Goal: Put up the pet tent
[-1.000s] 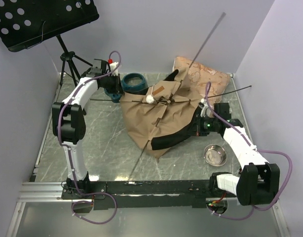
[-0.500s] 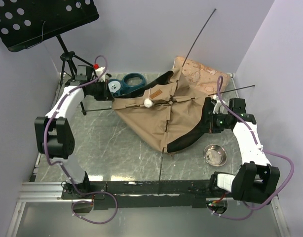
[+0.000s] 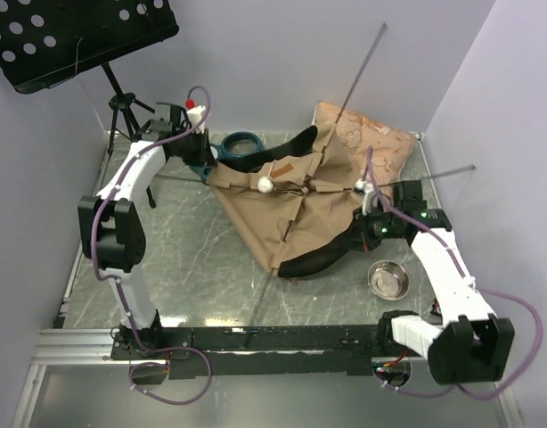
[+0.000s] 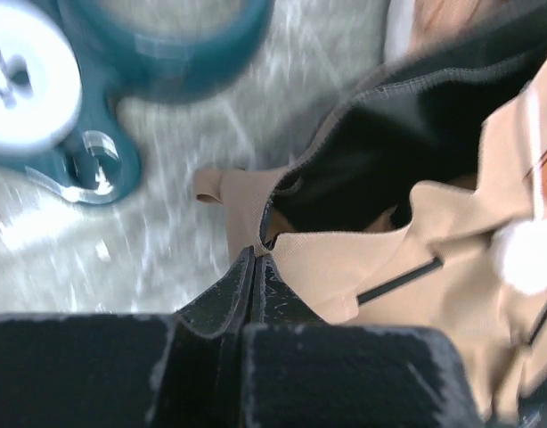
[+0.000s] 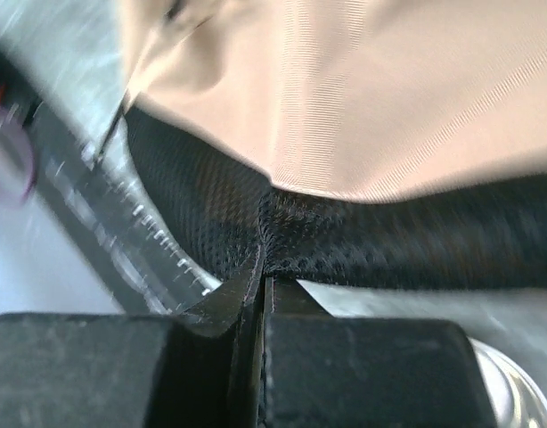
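Tan fabric pet tent (image 3: 282,214) with black base spans mid-table, left gripper (image 4: 257,256) and right gripper (image 5: 263,257) pinching opposite hems, seemingly to spread it.

My right gripper (image 5: 261,257) is matt black plastic, pet tent (image 5: 363,116) finely ribbed tan cloth over coarse black mesh, lower-right bowl (image 3: 388,279) shiny metal.

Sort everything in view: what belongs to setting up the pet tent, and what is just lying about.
Job: tan fabric pet tent; left fingers and right fingers, pinching it.
Lying about: blue double pet bowl; pinkish-beige plush cushion; round steel bowl; black perforated music stand.
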`<state>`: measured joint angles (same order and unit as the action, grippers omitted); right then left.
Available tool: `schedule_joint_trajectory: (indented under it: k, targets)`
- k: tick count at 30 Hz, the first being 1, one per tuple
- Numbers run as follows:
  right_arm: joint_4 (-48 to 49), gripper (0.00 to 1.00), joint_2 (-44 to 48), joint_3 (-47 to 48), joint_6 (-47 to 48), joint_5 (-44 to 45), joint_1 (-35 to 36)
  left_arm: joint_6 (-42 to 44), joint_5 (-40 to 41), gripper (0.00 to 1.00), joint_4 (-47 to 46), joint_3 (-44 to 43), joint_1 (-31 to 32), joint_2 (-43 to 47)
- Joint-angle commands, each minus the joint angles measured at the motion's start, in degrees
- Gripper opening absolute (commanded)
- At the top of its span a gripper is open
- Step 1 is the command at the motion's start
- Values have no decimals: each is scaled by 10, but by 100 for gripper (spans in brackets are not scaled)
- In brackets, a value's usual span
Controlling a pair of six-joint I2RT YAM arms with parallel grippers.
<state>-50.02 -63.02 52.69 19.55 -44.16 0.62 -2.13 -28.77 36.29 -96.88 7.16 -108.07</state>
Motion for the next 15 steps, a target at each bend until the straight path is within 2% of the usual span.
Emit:
schedule_joint_trajectory:
  k: [1, 6, 8, 10, 12, 13, 14, 15]
  targets:
    - [-11, 0, 59, -12, 36, -74, 70, -11, -29, 1, -46, -104, 10, -34]
    - [74, 0, 42, -40, -35, -100, 144, -17, -12, 1, -62, -239, 61, -113]
    - [115, 3, 30, -52, -66, -100, 176, -22, 9, 1, -103, -247, 73, -125]
    - [151, 26, 18, -53, -92, -100, 211, -28, 34, 1, -146, -253, 81, -143]
    - [175, 53, 7, -37, -108, -86, 246, -23, 40, 3, -141, -313, 83, -185]
    - [173, 65, 0, -24, -105, -83, 255, -16, 43, 13, -115, -356, 82, -212]
    - [154, 72, -7, 0, -88, -87, 257, -4, 40, 33, -87, -410, 80, -233]
    - [103, 74, -20, 25, -56, -93, 258, 8, 32, 57, -54, -445, 77, -245]
